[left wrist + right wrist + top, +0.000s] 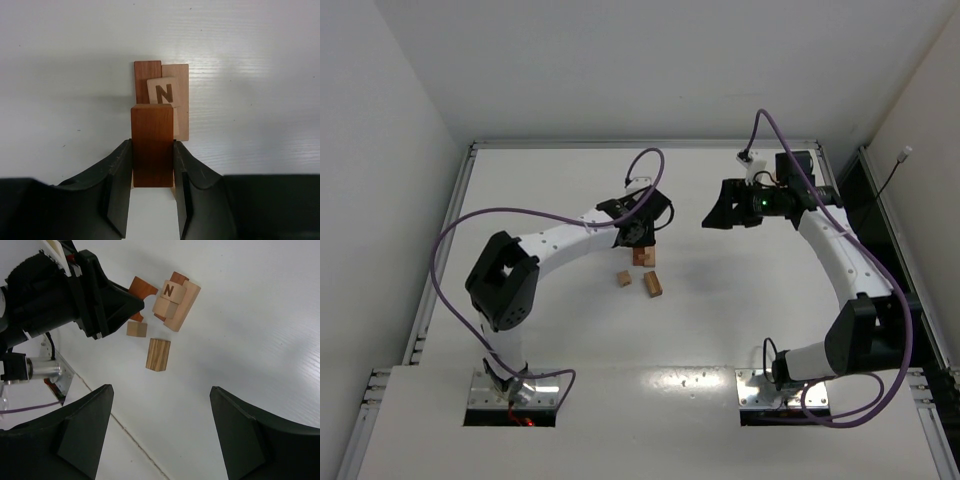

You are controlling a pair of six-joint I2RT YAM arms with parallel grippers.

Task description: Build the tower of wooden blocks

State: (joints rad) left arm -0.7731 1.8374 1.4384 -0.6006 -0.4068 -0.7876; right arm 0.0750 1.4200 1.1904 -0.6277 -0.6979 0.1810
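Reddish block (152, 135) pinched in left end effector (152, 155); right end effector (161, 392) agape, empty, apart.

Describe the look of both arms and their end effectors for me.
Both the left arm and right arm have white links, black joint housings and a looping purple cable. The left end effector and right end effector are matte black with two broad, tapering fingers.

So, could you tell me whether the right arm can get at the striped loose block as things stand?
Probably yes: the right gripper is open and empty, the striped block lies apart from the tower, and the left gripper, shut on a reddish block, sits at the tower instead.
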